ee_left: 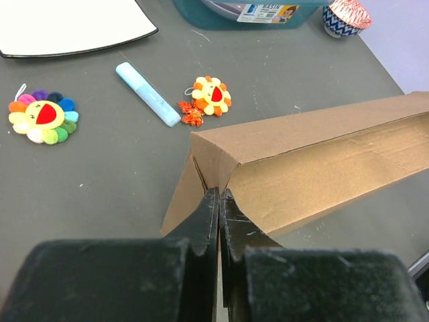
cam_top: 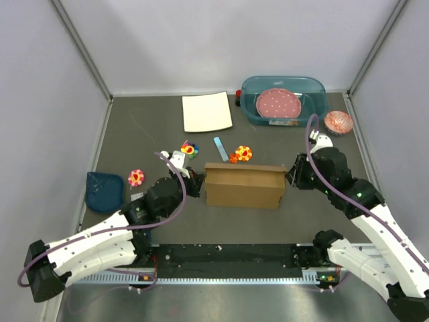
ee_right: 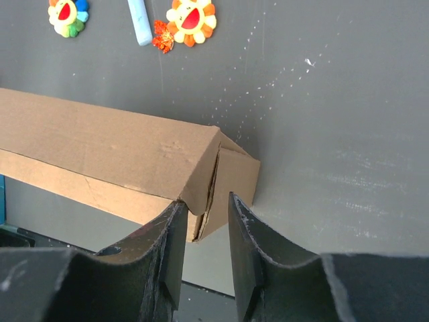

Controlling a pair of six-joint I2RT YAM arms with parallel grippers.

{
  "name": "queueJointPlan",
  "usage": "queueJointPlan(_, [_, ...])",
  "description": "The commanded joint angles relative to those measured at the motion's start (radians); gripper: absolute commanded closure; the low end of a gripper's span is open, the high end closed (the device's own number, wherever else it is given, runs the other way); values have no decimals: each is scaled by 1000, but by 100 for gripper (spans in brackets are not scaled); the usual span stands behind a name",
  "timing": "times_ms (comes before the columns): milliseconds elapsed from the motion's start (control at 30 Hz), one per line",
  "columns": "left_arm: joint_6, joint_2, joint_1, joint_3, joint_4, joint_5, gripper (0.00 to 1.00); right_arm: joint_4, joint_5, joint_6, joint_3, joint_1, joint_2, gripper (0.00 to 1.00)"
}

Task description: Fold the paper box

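The paper box (cam_top: 242,186) is brown corrugated cardboard, standing as a long shallow shape in the middle of the table. My left gripper (cam_top: 198,182) is at its left end. In the left wrist view the gripper (ee_left: 219,193) is shut, pinching a thin cardboard flap at the end of the box (ee_left: 315,161). My right gripper (cam_top: 289,176) is at the box's right end. In the right wrist view the gripper (ee_right: 204,201) is open, with the end corner and a loose side flap of the box (ee_right: 114,144) between its fingers.
A white square plate (cam_top: 206,112) lies at the back. A teal tub (cam_top: 315,90) holding a pink plate stands at the back right, next to a small bowl (cam_top: 338,122). Flower toys (cam_top: 190,149) (cam_top: 242,153) (cam_top: 136,177) and a blue marker (cam_top: 220,148) lie behind the box. A dark blue object (cam_top: 104,190) sits at the left.
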Motion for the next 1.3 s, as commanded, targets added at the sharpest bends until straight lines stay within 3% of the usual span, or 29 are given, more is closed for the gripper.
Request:
queueJointPlan(0, [-16,58,-11,-37,-203,49,100,14,35,-13,69,13,2,69])
queueJointPlan(200, [-20,64,-11,-33,-203,54,100,42,26,-22,56,13,13,75])
queueJointPlan(333, [-20,64,-11,-33,-205,54,100,52,15,-22,40,13,13,95])
queueJointPlan(400, [-22,67,-11,-33,-206,54,100,54,15,-19,26,13,5,100])
queueJointPlan(867, [-48,77,-11,-71,-177,71,100,14,-54,105,-157,16,-49,100])
queueJointPlan(1167, [-55,71,-11,-57,-196,49,100,-4,-32,127,-143,23,-40,100])
queueJointPlan(1267, [-31,48,-11,-7,-231,32,90,-6,-31,124,-132,23,-30,100])
